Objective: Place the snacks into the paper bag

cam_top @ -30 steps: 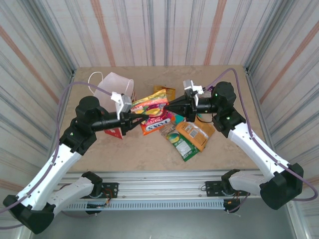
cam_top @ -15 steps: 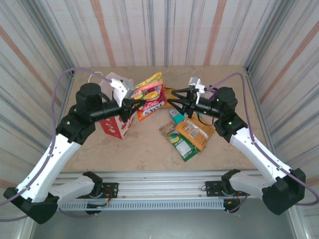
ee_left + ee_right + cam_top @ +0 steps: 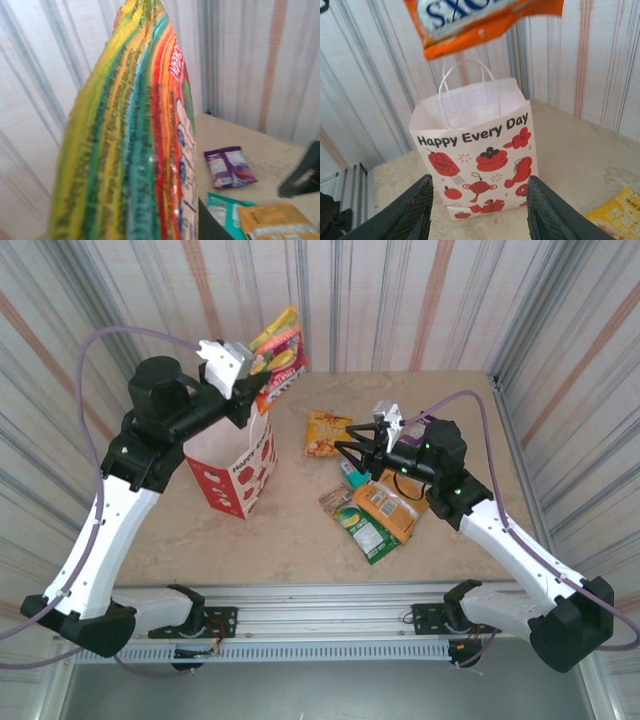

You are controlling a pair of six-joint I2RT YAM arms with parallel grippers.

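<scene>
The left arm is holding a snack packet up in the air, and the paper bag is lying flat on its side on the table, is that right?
Not quite. The paper bag is not lying on its side: it stands upright with its mouth open at the top, as the right wrist view shows. The rest is right: the left gripper holds the snack packet up in the air.

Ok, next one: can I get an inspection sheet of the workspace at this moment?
Surface: beige table, no spills seen.
Job's things: paper bag upright, mouth open; held packet raised above it; loose packets lying flat to its right.
Clutter: nothing seen.
Grippers: left gripper shut on held packet; right gripper open, empty, beside the loose packets.
Cables: purple cables arching along both arms.
Surroundings: striped walls on three sides.
</scene>
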